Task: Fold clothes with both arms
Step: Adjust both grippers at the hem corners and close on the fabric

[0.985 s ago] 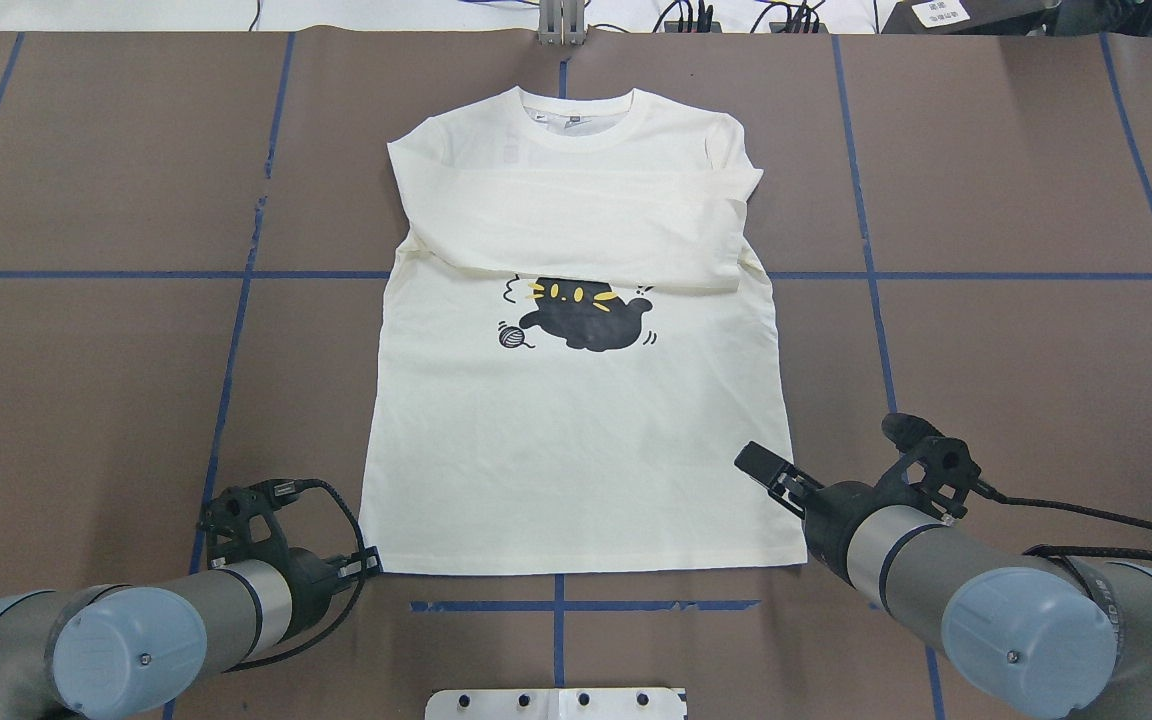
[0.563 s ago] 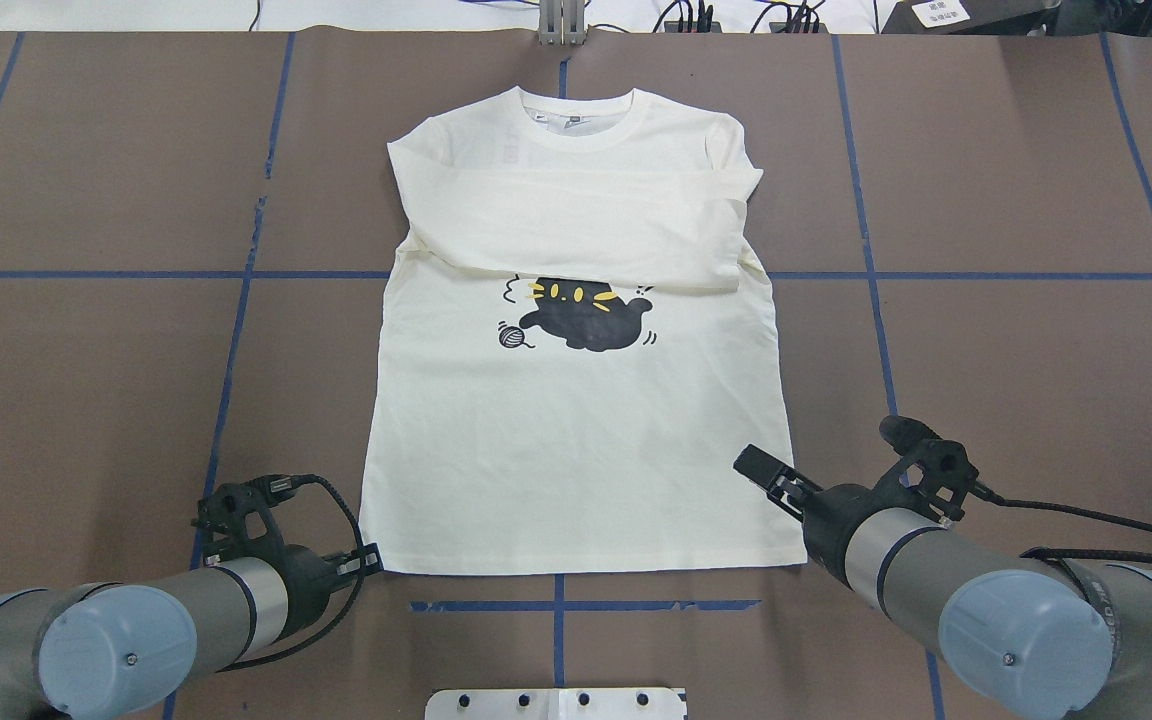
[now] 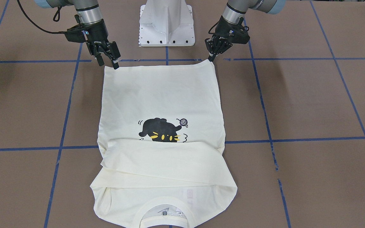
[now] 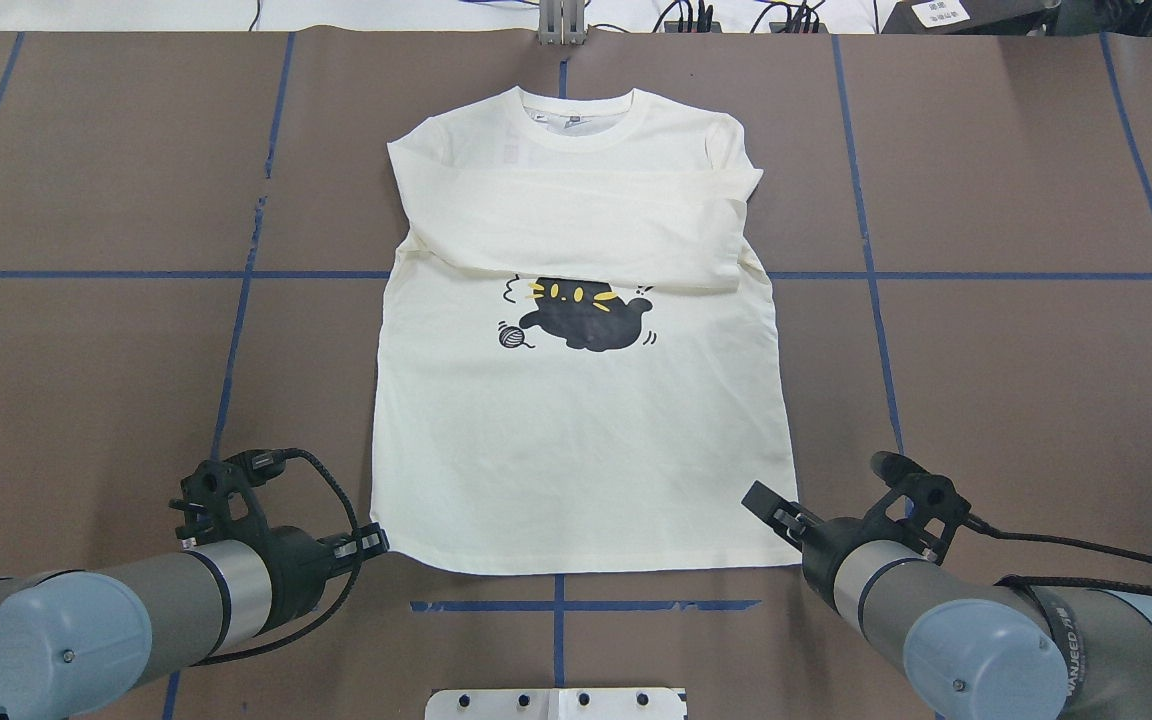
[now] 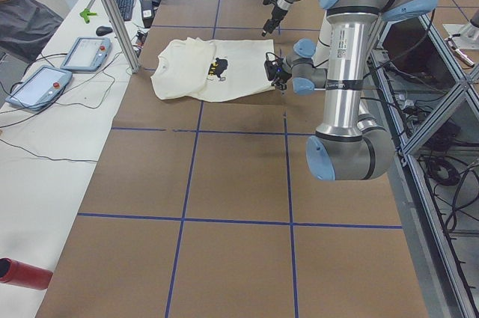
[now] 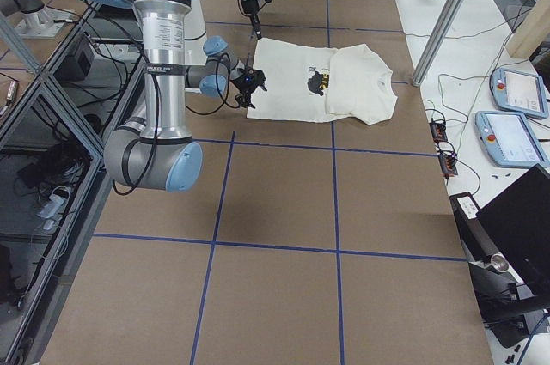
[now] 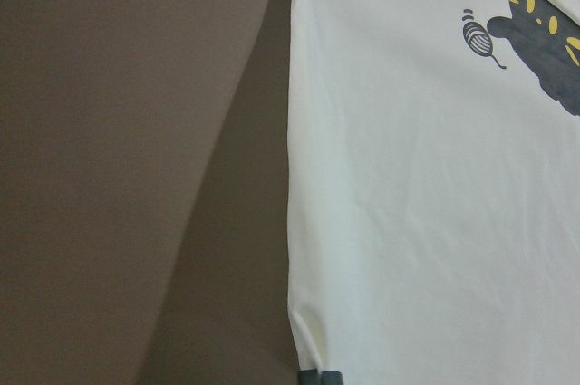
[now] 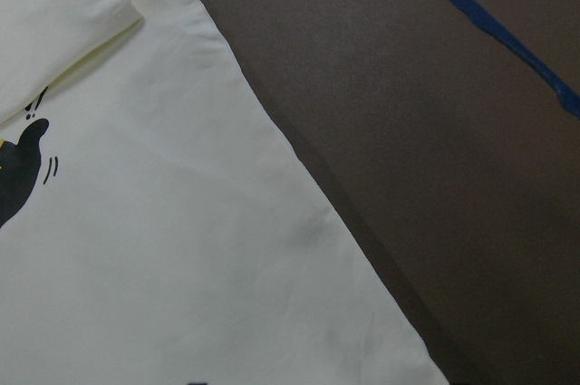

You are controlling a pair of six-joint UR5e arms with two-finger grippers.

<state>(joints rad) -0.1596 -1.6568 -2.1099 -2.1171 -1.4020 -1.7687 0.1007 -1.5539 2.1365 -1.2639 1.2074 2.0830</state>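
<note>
Since both sleeves [image 4: 576,225] lie folded across the chest, the first part of the job looks done and the body fold is what remains. At the hem's left corner, the left gripper [image 4: 376,543] has its fingers pressed together on the cloth, which puckers there in the wrist view, so I judge it has its hold. The T-shirt [image 4: 576,450] lies mid-table [image 4: 86,350], its left hem corner lifted, cat graphic [image 4: 586,320] up, collar far, hem near. At the hem's right corner, the right gripper [image 3: 108,64] has its fingers apart, both hovering above the corner, holding nothing that I can see. It likely needs to close there before the hem can be carried toward the collar.
</note>
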